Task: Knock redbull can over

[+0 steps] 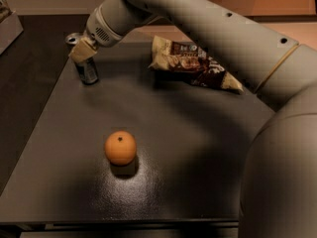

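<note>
- Your can (88, 71) stands on its base at the far left corner of the table (198, 148), close to the left edge. The knock-over is not yet done.
- Your gripper (80, 52) sits right at the can's upper half, in front of it from this view. It looks to be touching or just beside it.
- You cannot tell whether the closing gripper has a firm hold of the can yet. Its pale tip shows as one blurred block against the can.
- The can's top seems to lean a little to the left of its foot. That may be only the viewing angle, so do not count it as tipping.
- As I judge it, the approach is finished and what is left is to finish closing on the can and tip it, until the can lies on its side.
- The gripper covers the middle of the can, so only the silver rim and the lower body show. The exact contact spot is hidden from you.
- The arm (208, 29) fills the upper right and its bulk cuts off the table's right side.
- The orange (120, 147) lies near the front, well apart from the can. The bag (190, 63) lies at the back, partly under the arm.
</note>
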